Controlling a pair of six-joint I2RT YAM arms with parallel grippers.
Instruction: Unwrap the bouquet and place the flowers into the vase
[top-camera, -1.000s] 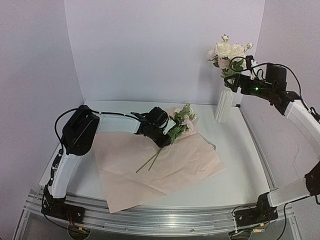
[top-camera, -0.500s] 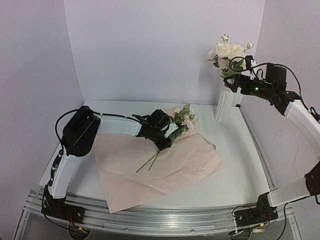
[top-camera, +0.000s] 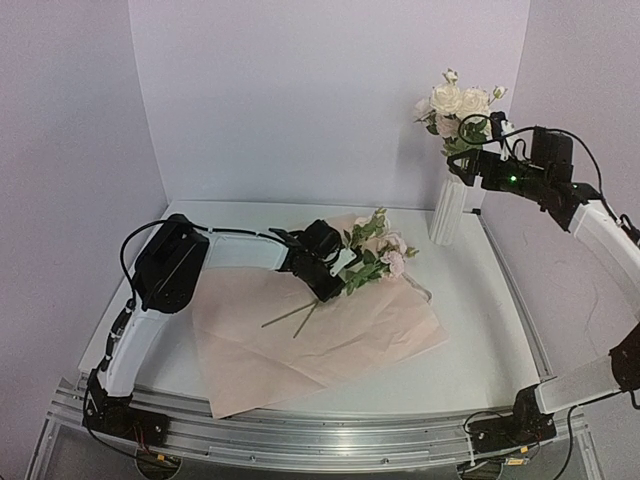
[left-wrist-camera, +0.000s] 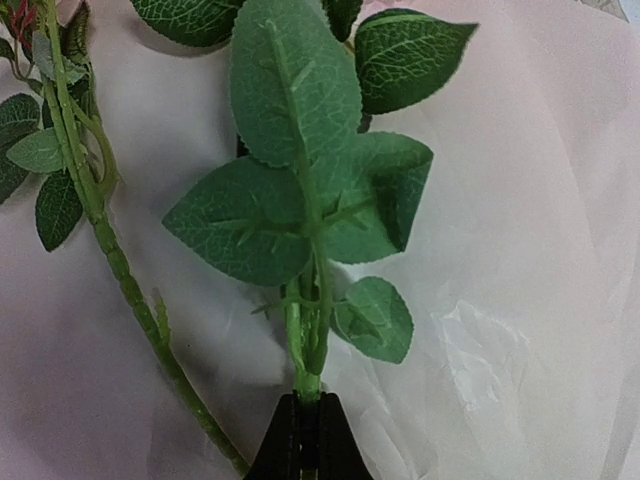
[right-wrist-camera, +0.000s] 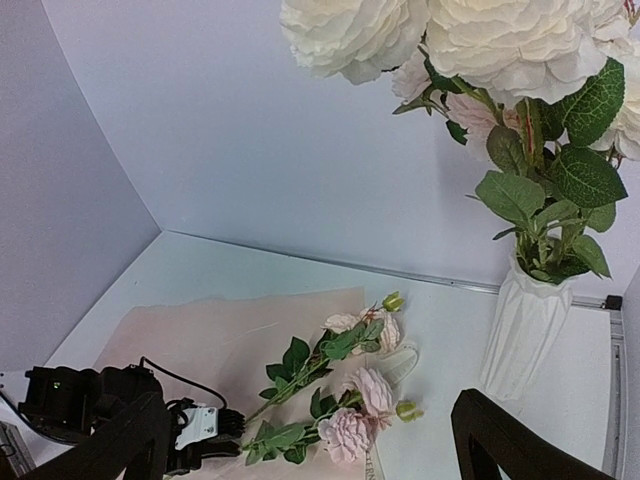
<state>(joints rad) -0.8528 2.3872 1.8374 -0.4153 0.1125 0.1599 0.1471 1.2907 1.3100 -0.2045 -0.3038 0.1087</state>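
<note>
Two arms work over a white table (top-camera: 480, 300), seen from above and from both wrists.

Left arm: it reaches across a sheet of pale pink wrapping paper (top-camera: 330, 345) that lies opened out flat on the middle of the table. The left gripper (top-camera: 335, 280) is clenched on the thin green held stem (left-wrist-camera: 305, 350) of one of the loose flowers (top-camera: 378, 258). In the left wrist view the jaws meet on this stem just below a cluster of broad leaves. A second stem (left-wrist-camera: 110, 260) runs beside it on the paper, outside the jaws. The pink blooms and leaves of these flowers sit over the far right part of the sheet. Their two bare stem ends (top-camera: 290, 318) point toward the near left. Whether the gripped flower rests on the paper or is raised off it cannot be told.

Right arm: the right gripper (top-camera: 465, 165) hovers at the far right corner, level with the rim of the vase (top-camera: 447, 210), its fingers spread wide with nothing between them. The ribbed white vase stands upright on the table, well apart from the paper. It holds a cluster of cream and pale pink blooms (top-camera: 455, 100) with green leaves, which rise above its flared rim.
</note>
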